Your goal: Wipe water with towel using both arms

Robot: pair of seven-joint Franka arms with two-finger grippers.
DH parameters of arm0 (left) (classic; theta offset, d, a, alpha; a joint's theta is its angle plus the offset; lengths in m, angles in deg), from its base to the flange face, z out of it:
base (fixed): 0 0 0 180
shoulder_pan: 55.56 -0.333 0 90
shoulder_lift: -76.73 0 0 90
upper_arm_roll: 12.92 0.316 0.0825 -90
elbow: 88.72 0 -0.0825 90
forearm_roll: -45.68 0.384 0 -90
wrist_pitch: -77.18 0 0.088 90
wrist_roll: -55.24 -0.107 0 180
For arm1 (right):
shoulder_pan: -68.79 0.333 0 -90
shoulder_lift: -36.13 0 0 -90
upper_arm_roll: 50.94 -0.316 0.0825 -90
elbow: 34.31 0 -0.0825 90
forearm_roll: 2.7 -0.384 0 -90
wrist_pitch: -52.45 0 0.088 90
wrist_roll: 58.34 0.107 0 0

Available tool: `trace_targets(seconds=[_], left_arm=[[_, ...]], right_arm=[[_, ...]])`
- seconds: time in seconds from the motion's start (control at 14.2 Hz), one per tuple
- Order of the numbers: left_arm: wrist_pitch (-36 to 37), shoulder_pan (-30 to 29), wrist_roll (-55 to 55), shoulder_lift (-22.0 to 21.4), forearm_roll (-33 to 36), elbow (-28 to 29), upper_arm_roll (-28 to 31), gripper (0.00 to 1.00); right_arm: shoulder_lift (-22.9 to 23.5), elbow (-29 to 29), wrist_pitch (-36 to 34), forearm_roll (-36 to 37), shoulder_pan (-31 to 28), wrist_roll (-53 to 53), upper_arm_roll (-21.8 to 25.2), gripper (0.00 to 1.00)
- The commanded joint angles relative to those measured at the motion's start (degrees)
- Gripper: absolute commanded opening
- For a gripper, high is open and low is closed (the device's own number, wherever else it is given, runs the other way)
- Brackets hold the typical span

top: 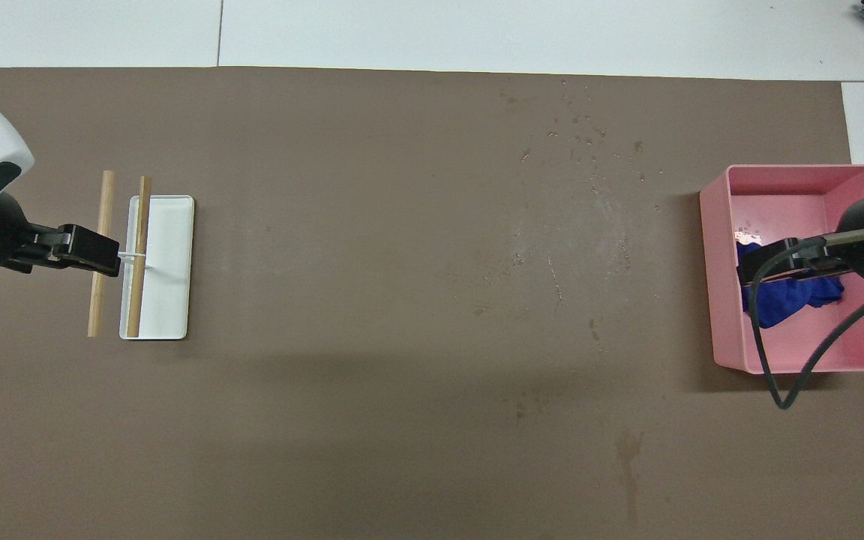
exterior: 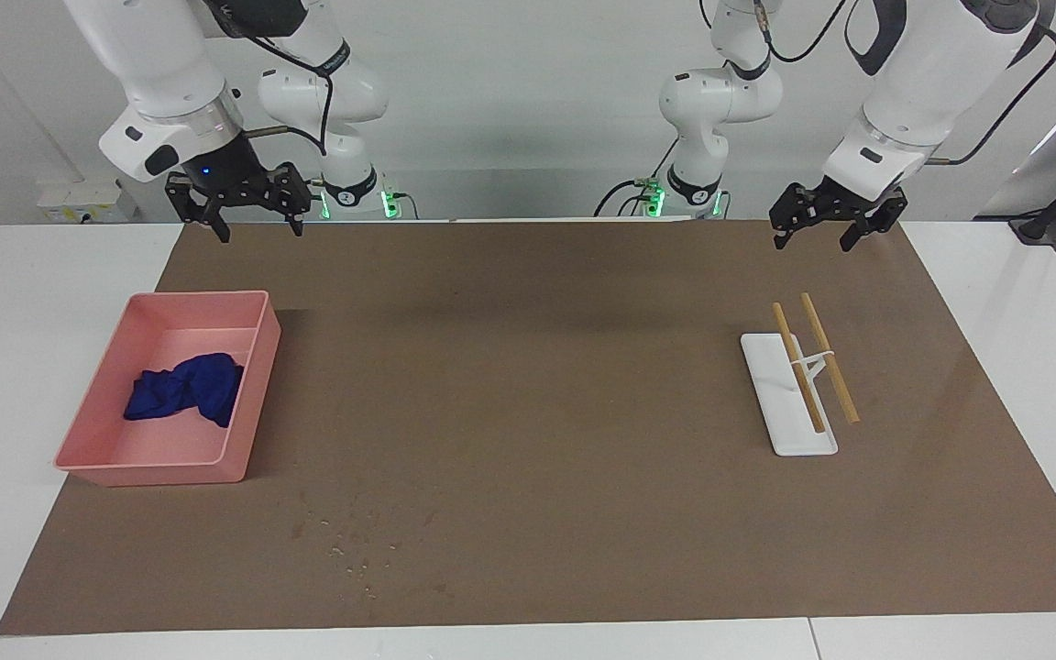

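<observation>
You have the small navy-blue fabric towel [exterior: 187, 389] lying in the pink rectangular plastic tray [exterior: 88, 414] at the right arm's end of the brown table mat [exterior: 528, 385]. The clear water droplets [exterior: 354, 548] sit farther from the robots than the tray. Two wooden sticks [exterior: 814, 367] are held up above the white flat tray [exterior: 771, 385] at the left arm's end.
</observation>
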Motion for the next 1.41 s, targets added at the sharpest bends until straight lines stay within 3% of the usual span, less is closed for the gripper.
trace_targets(seconds=[0.0, 0.28, 0.64, 1.34], left_arm=[[-1.0, -0.5, -0.5, -0.7, -0.6, 0.9, -0.1, 1.00], [-1.0, -0.5, -0.5, -0.7, -0.6, 1.0, -0.1, 1.00], [-1.0, -0.5, -0.5, -0.6, -0.6, 0.9, -0.1, 1.00], [-1.0, -0.5, -0.5, -0.7, -0.6, 0.9, -0.1, 1.00]], right_arm=[[-1.1, -1.7, 2.0, -0.5, -0.6, 1.1, -0.3, 1.00], [-1.1, -2.0, 2.2, -0.5, -0.9, 2.4, -0.1, 1.00], [-1.1, -1.9, 2.2, -0.5, -6.4, 0.1, 0.4, 1.00], [-1.2, -1.7, 2.1, -0.8, -5.8, 0.0, 0.0, 1.00]])
